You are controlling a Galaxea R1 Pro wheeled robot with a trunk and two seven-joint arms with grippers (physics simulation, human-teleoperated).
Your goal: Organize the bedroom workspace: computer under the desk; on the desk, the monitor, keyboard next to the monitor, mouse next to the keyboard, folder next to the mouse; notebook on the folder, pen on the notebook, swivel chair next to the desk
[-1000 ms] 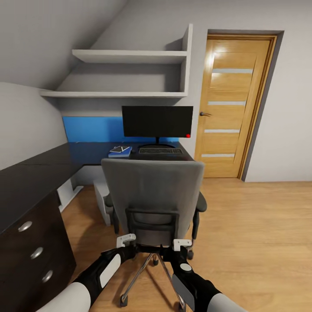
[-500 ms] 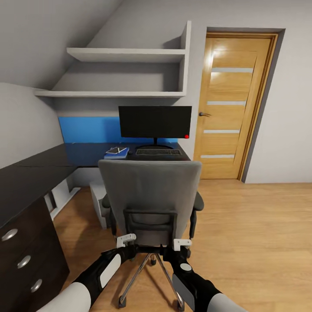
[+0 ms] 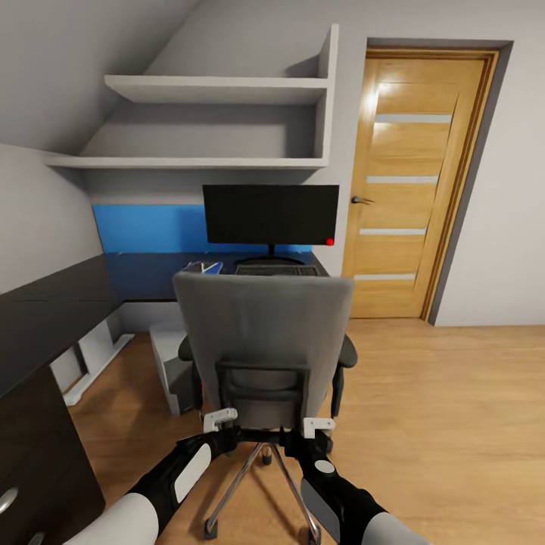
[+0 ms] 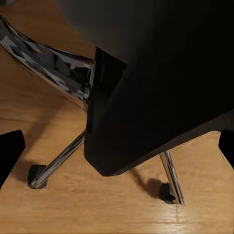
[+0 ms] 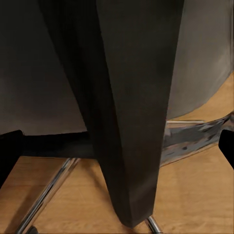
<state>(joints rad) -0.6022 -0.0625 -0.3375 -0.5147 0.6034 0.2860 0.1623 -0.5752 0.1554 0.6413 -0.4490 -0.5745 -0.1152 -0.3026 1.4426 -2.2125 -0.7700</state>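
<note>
Grey swivel chair (image 3: 265, 341) blocks the counter (image 3: 144, 269), hiding at most the near edge of the keyboard (image 3: 276, 269) at 12 o'clock. Both pincers, left (image 3: 227, 430) and right (image 3: 303, 433), touch its back; grip unclear.

The swivel chair (image 3: 265, 341) was plain grey with black armrests and a shiny chrome base. Desk (image 3: 53, 303) had a black top and bright blue back panel, the monitor (image 3: 270, 214) was black with a red dot at its corner, and the door (image 3: 412, 182) was oak with pale stripes.

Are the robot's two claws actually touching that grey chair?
Cannot tell. In the head view both claws, left claw and right claw, sit right at the swivel chair back's lower bracket, but no contact or gap shows plainly.
</note>
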